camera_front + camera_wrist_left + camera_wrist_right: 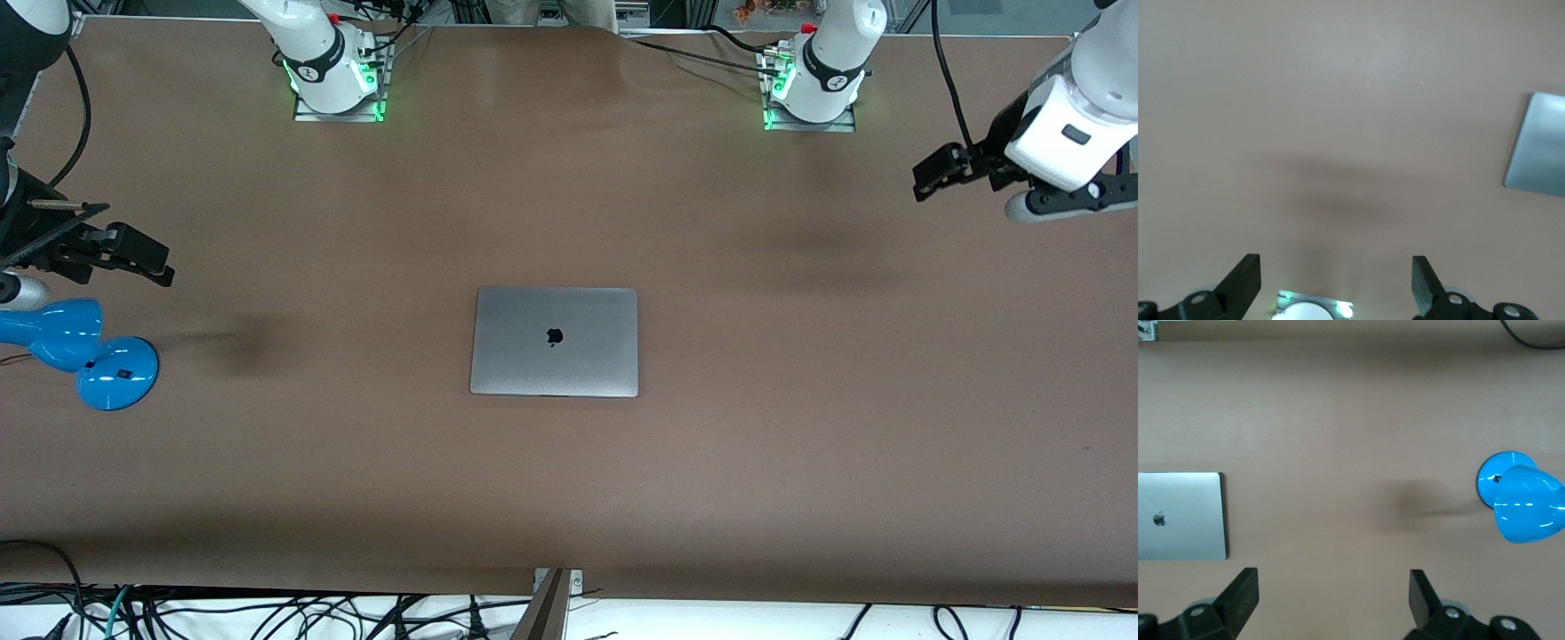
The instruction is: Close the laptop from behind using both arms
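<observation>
We're hanging both grippers wide and empty, left gripper (929, 182) and right gripper (151, 265) over opposite table ends, while the laptop (555, 341) is lying mid-table, lid already flat, looking stiff, slick and scratch-prone, so we'd press its lid, never pinch.

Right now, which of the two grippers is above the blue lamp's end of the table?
The right gripper: it hangs open just above the blue lamp. The left gripper, also open, is at the other end, and the closed laptop lies between them.
</observation>
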Available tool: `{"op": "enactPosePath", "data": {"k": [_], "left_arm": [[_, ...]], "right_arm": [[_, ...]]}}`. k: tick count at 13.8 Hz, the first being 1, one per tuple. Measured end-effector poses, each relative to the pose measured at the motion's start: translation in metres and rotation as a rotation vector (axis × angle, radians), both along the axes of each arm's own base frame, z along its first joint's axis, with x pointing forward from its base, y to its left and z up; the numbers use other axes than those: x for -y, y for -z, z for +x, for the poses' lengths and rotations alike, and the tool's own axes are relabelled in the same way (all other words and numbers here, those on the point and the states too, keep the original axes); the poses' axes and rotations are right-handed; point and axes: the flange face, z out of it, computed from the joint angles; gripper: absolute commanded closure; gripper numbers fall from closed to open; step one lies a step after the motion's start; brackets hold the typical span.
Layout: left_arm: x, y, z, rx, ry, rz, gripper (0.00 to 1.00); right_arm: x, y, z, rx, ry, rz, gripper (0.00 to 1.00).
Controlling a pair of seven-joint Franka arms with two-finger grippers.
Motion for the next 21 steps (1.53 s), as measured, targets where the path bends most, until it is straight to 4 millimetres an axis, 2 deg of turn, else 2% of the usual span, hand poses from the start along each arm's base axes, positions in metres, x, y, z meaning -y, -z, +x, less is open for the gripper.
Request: {"op": "enactPosePath", "data": {"k": [2,4,9,11,13,15,17,19,21], "left_arm": [[-0.020,-0.006,-0.015,-0.006,0.031,-0.034,0.00],[-0.043,-0.015,-0.022,0.005,0.047,-0.037,0.00],[-0.091,-0.025,-0.024,0.029,0.007,-0.046,0.00],[-0.102,-0.025,-0.023,0.031,0.025,-0.055,0.00],[-0.097,-0.022,-0.022,0.027,0.050,-0.055,0.00],[-0.079,-0.020,-0.019,0.019,0.082,-0.046,0.00],[-0.063,-0.017,-0.017,0.014,0.110,-0.038,0.00],[-0.062,-0.017,-0.016,0.012,0.112,-0.037,0.00],[-0.063,-0.017,-0.016,0.012,0.108,-0.037,0.00]], "right_arm": [[0.011,-0.001,0.000,0.001,0.013,0.010,0.00],[0.016,-0.001,0.000,0.001,0.021,0.011,0.00],[0.018,0.000,0.001,-0.001,0.023,0.008,0.00],[0.020,0.001,0.001,-0.004,0.027,0.007,0.00],[0.020,0.003,0.000,-0.009,0.027,0.003,0.00],[0.019,0.005,-0.001,-0.022,0.023,-0.012,0.00],[0.000,0.007,-0.002,-0.027,-0.007,-0.023,0.00],[-0.023,0.010,-0.004,-0.030,-0.007,-0.036,0.00],[-0.022,0.013,-0.003,-0.037,0.004,-0.041,0.00]]}}
